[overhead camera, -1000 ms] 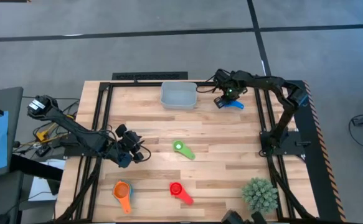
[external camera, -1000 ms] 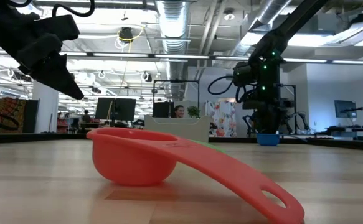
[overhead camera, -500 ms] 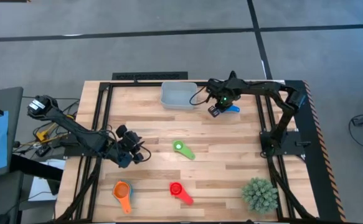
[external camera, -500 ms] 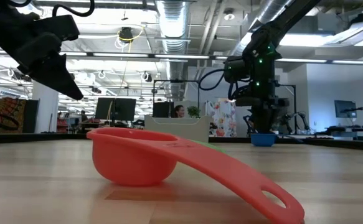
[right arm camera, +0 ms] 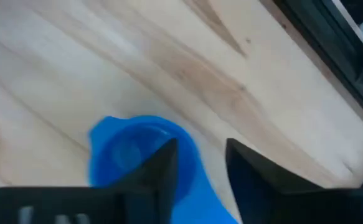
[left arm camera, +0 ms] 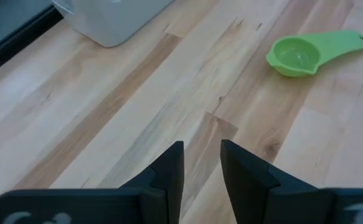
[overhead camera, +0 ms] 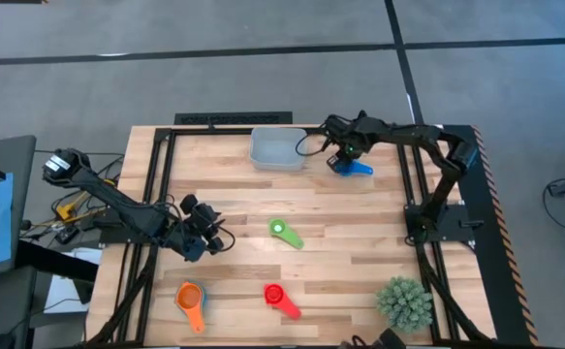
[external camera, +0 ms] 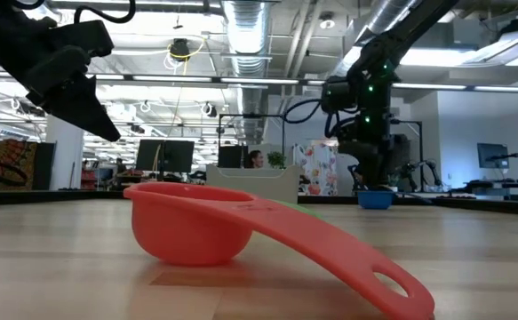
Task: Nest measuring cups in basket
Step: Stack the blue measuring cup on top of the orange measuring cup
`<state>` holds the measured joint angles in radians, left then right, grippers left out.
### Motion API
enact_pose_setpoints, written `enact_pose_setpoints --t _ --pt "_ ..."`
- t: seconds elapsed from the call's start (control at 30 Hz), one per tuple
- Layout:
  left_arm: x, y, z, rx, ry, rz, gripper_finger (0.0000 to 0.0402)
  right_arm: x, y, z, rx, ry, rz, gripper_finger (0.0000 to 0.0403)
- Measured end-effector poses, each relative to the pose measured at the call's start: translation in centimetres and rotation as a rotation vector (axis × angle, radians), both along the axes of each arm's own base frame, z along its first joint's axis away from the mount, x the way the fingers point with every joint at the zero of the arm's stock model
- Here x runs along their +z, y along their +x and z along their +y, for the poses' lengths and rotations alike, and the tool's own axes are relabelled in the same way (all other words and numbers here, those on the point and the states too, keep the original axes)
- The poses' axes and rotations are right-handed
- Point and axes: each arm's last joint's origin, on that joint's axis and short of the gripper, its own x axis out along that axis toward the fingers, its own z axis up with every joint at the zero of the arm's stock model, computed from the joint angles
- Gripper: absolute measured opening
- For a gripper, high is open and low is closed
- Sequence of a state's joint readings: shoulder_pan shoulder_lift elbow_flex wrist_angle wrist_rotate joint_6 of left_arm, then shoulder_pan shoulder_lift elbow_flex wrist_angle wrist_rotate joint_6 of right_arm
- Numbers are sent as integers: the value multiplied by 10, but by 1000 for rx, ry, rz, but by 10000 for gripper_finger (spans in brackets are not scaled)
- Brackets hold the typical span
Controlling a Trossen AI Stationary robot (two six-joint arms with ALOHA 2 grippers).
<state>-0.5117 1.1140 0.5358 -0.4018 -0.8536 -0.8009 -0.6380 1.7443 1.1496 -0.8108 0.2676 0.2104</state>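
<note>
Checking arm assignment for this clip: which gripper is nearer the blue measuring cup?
The right. The right gripper hangs directly over the blue measuring cup, beside the basket. The left gripper waits far off across the table, nearer the green measuring cup.

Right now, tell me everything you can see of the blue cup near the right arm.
The blue cup is a small round scoop of glossy plastic with a short flat handle pointing away from the basket. It sits upright on the wooden table near the far edge, just right of the basket and apart from it. The right gripper is directly over its bowl; the wrist view shows a dark finger over the bowl, the two fingers narrowly parted, but contact is unclear. Nothing is nested in it.
</note>
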Motion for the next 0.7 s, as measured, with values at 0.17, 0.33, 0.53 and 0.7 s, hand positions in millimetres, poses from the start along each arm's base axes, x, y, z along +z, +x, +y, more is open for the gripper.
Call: enact_pose_setpoints --t 0.17,0.33,0.53,0.7 --pt "0 0 -1 5 -19 -15 96 -16 -6 -11 38 53 68 236" --pt "0 0 -2 2 -29 -16 96 -39 -9 -19 48 157 101 251" --pt "0 0 -2 -3 -37 -13 96 -45 -5 -14 31 188 121 189" --pt "0 0 -2 -7 -43 -10 96 -34 -2 -4 -4 172 77 69"
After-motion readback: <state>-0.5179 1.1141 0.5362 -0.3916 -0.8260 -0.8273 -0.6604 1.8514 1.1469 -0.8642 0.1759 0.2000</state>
